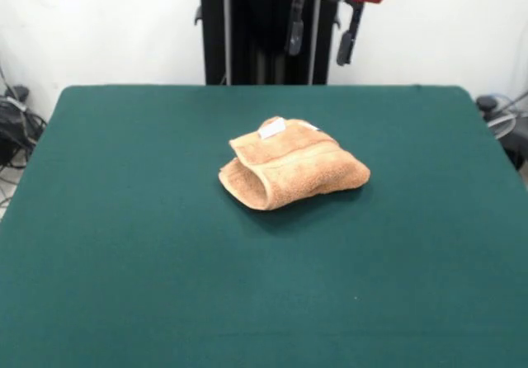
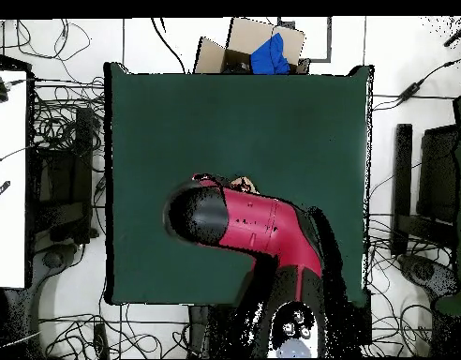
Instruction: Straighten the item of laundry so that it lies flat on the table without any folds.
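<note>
On the table (image 1: 124, 244), folded towel (image 1: 293, 174), white tag (image 1: 272, 128) unreadable

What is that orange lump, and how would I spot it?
Look at the big dark green table. Near its middle lies a small orange-tan towel, folded over into a loose roll. It is the only thing on the cloth, with white tags at its far edge.

No legible text or labels anywhere

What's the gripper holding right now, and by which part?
Nothing. The gripper hangs open, high above the table, with empty space between its fingers. The towel lies folded over on the table, untouched.
</note>
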`<action>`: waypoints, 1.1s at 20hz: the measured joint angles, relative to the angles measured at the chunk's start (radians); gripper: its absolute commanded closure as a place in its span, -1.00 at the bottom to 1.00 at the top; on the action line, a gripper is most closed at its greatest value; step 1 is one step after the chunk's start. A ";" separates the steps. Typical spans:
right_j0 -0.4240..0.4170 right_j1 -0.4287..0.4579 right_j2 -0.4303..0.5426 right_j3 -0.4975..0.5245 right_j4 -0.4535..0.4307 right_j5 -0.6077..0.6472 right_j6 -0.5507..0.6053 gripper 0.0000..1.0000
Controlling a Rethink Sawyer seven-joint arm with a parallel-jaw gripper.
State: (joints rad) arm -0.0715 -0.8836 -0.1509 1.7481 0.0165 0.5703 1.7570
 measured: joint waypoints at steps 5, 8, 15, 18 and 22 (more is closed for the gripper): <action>0.075 0.081 -0.126 -0.086 -0.015 0.059 0.053 -1.00; 0.190 0.172 -0.249 -0.138 0.012 0.106 0.195 -1.00; 0.275 0.240 -0.292 -0.124 0.048 -0.025 0.431 -1.00; 0.292 0.256 -0.308 -0.124 0.042 -0.099 0.472 -1.00; 0.293 0.263 -0.320 -0.126 0.012 -0.180 0.475 -1.00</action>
State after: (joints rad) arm 0.2220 -0.6203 -0.4713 1.6218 0.0282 0.3898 2.2316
